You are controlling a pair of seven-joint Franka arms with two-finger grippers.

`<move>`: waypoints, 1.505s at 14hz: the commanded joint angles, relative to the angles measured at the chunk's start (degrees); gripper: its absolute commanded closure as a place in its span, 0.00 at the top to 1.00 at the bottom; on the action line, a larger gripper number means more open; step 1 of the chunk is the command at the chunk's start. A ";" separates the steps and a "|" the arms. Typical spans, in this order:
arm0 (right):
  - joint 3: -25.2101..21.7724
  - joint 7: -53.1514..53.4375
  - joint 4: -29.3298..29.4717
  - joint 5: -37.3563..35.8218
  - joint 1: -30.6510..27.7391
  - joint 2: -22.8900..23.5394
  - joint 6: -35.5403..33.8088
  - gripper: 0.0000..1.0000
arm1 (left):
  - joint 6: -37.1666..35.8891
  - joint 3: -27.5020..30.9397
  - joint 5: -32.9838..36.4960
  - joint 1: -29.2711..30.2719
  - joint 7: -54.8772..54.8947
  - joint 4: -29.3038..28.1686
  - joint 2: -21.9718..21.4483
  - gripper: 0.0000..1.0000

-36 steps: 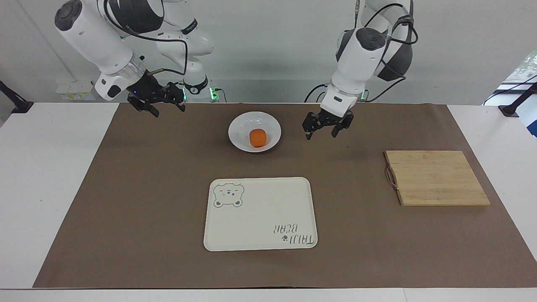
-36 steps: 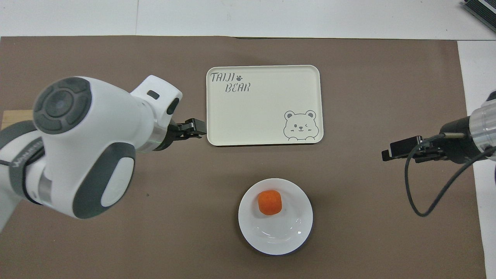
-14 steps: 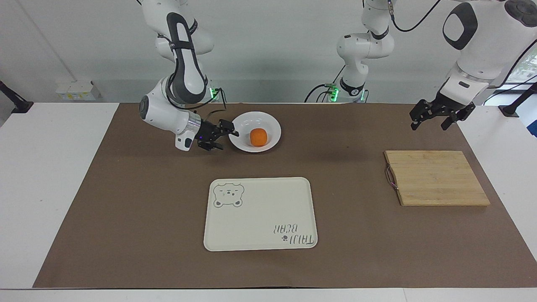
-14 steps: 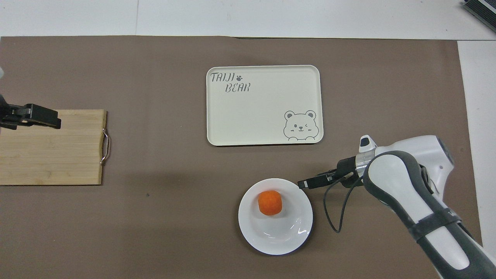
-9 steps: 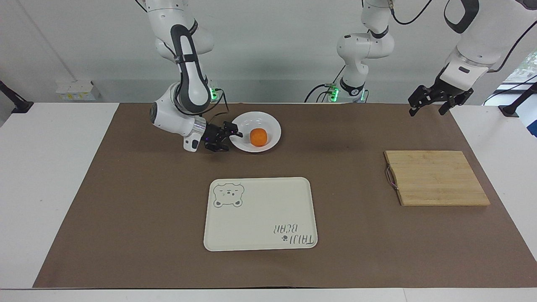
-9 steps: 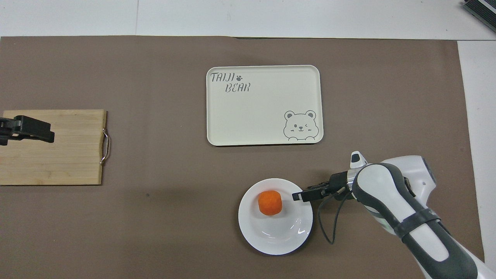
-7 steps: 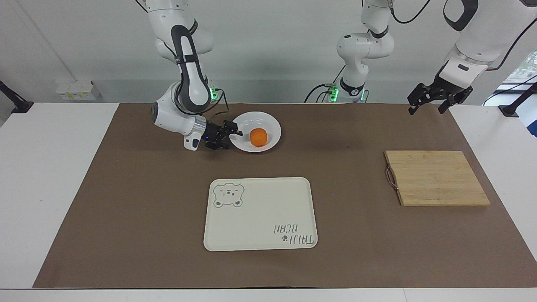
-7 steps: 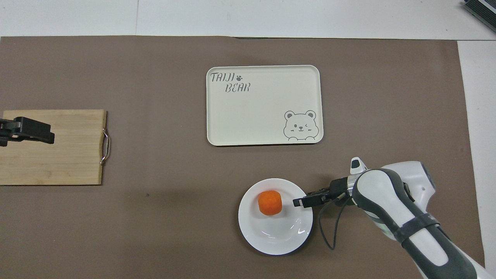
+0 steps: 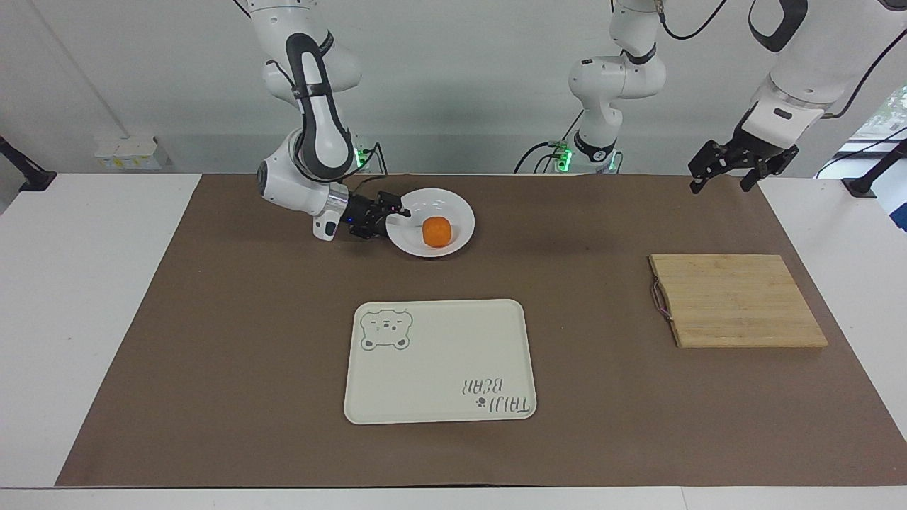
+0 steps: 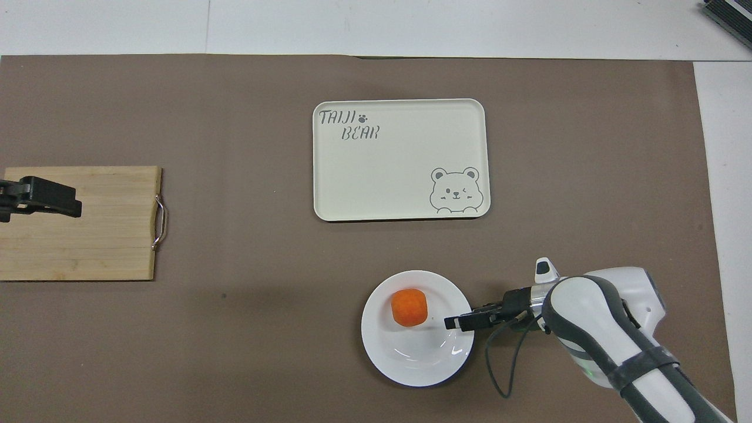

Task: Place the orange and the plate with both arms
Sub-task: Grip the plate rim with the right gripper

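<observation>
progress: early, I judge nothing placed yet; orange (image 9: 436, 231) sits in plate (image 9: 453, 204) near the table's robot-side edge | right gripper (image 9: 392, 218) at the plate's rim, straddling it, fingers not yet clamped | left gripper (image 9: 731, 172) spread, empty, waiting above the left arm's end of the table
</observation>
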 commanded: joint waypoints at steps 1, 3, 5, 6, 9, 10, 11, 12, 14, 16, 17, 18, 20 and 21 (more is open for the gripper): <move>0.02 -0.36 -1.44 2.01 -0.04 -1.53 -0.12 0.64 | 0.39 0.19 0.81 0.25 -0.68 -0.86 -0.93 1.00; -0.06 -0.45 -1.44 3.23 0.40 -0.83 0.40 0.51 | 0.39 0.19 0.81 0.07 -0.68 -0.86 -0.93 1.00; -0.06 -0.36 -1.35 4.29 1.80 -0.74 0.84 0.18 | 0.39 0.19 0.81 0.07 -0.68 -0.86 -0.93 1.00; -0.06 -0.01 -1.27 4.64 1.81 -0.65 1.11 0.00 | 0.39 0.19 0.81 0.07 -0.68 -0.86 -0.93 1.00; -0.06 -0.45 -0.92 5.35 1.46 -0.30 1.20 0.00 | 0.39 0.19 0.81 0.16 -0.68 -0.86 -0.93 1.00; -0.06 -0.80 -0.65 5.70 1.46 -0.21 1.20 0.00 | 0.39 0.19 0.81 0.16 -0.68 -0.86 -0.93 1.00; -0.06 -2.37 -0.13 6.66 1.46 0.22 1.20 0.00 | 0.39 0.19 0.81 0.16 -0.68 -0.86 -0.93 1.00; -0.06 -3.43 0.14 7.36 1.80 0.40 1.28 0.00 | 0.39 0.19 0.81 0.16 -0.68 -0.86 -0.93 1.00; -0.06 -3.61 0.84 9.03 1.63 0.58 1.11 0.00 | 0.39 0.19 0.81 0.16 -0.68 -0.86 -1.01 1.00; -0.06 -3.61 2.15 11.40 1.63 1.28 0.23 0.00 | 0.39 0.19 0.81 0.16 -0.68 -0.86 -0.93 1.00; -0.06 -3.61 3.12 11.85 1.63 1.63 0.14 0.00 | 0.39 0.19 0.81 0.16 -0.68 -0.86 -0.93 1.00; -0.06 -3.61 4.17 11.94 1.37 2.33 0.06 0.00 | 0.39 0.19 0.81 0.16 -0.68 -0.86 -0.93 1.00; -0.06 -3.35 6.63 11.94 0.49 3.65 -0.99 0.00 | 0.39 0.19 0.81 0.16 -0.68 -0.86 -1.01 1.00; -0.06 -3.17 7.86 11.94 0.14 4.61 -1.00 0.00 | 0.39 0.19 0.81 0.16 -0.68 -0.86 -1.01 1.00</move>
